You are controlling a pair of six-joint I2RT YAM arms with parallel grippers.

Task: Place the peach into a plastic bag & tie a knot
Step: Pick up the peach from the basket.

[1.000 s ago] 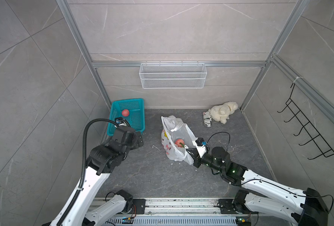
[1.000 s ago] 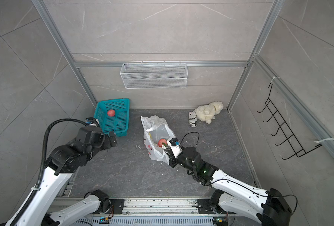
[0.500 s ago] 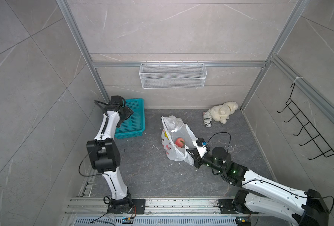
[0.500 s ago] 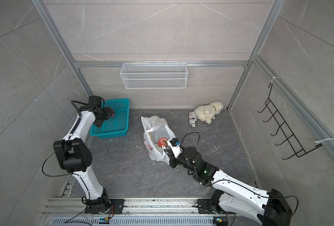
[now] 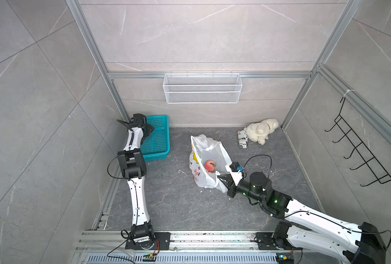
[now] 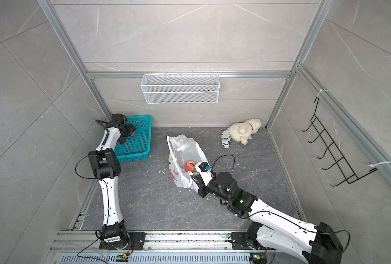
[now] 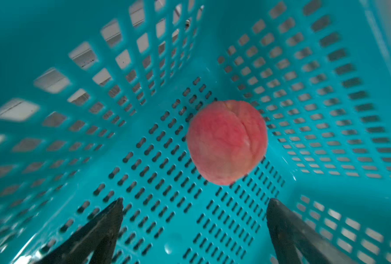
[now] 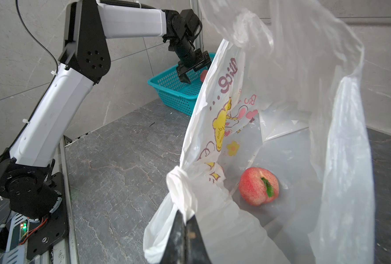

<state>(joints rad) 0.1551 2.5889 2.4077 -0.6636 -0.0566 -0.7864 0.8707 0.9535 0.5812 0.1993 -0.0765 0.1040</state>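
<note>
The pink round peach [image 7: 226, 141] lies in the teal plastic basket [image 7: 212, 34]; the left jaws hang spread just short of it, poised to straddle it. The right jaws, pressed together, pinch the rim of the white printed plastic bag [image 8: 224, 102], propping its mouth open; another peach [image 8: 258, 186] rests inside.

In the foreground the right gripper [image 8: 184, 220], jaws pressed together, pinches the plastic bag [image 8: 341, 137] just under a knot [image 8: 178, 180]. A peach [image 8: 258, 186] lies inside the open bag. In the background the left arm [image 8: 125, 20] reaches into a teal basket [image 8: 171, 89].
</note>
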